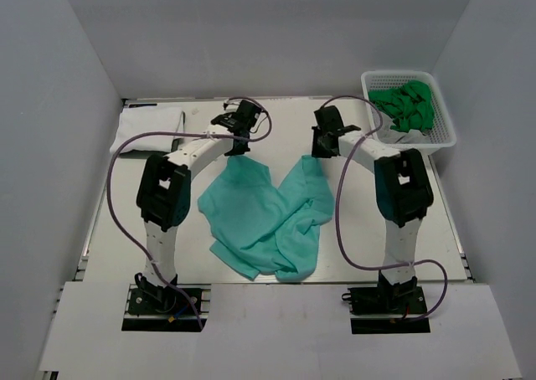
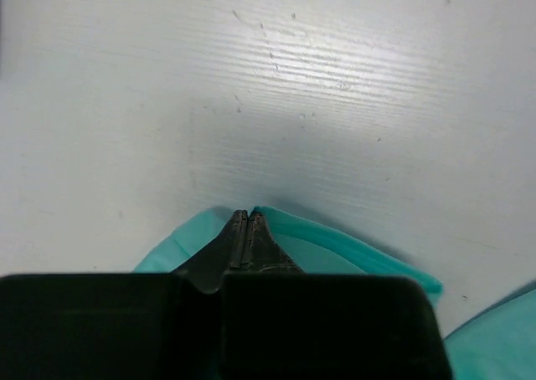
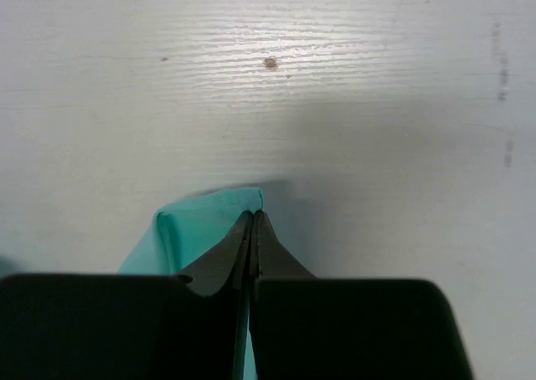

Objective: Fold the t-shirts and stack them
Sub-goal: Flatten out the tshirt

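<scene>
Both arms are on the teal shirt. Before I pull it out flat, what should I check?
1. Left end effector grip: ok, shut on the light teal-mint cotton t-shirt at its edge.
2. Right end effector grip: ok, shut on another edge of it.
3. Shirt lying flat: not ok, bunched, folds overlapping.
4. Layers pinched: cannot tell.
5. White folded t-shirt out of the way: ok, far left, apart.
6. White plastic lattice basket out of the way: ok, far right corner.
</scene>
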`<state>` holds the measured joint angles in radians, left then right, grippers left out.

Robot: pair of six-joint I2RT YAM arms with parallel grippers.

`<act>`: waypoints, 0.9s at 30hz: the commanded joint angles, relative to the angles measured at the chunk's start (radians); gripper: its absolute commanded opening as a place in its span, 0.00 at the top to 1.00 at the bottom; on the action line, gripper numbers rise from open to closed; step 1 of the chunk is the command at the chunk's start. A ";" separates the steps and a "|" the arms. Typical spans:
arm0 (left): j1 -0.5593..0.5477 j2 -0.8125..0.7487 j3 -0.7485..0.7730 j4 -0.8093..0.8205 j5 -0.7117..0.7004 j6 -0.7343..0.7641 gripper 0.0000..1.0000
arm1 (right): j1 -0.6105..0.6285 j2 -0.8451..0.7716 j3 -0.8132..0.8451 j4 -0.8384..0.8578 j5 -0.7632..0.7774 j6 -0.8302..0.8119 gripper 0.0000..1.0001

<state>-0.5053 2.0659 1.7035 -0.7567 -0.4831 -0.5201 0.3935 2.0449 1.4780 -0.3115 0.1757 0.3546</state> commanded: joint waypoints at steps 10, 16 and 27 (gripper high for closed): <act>0.013 -0.547 -0.019 0.005 -0.092 -0.063 1.00 | 0.001 -0.628 -0.126 0.193 0.087 -0.115 1.00; -0.007 -0.794 -0.048 0.091 -0.101 -0.023 1.00 | 0.002 -0.857 -0.165 0.206 0.136 -0.138 1.00; -0.007 -1.107 0.060 0.163 0.164 0.091 1.00 | 0.001 -1.135 0.008 0.074 -0.011 -0.210 1.00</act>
<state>-0.5079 1.0050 1.7050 -0.6392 -0.4232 -0.4763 0.3950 0.9657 1.4143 -0.2176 0.2100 0.1757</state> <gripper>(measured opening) 0.018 0.007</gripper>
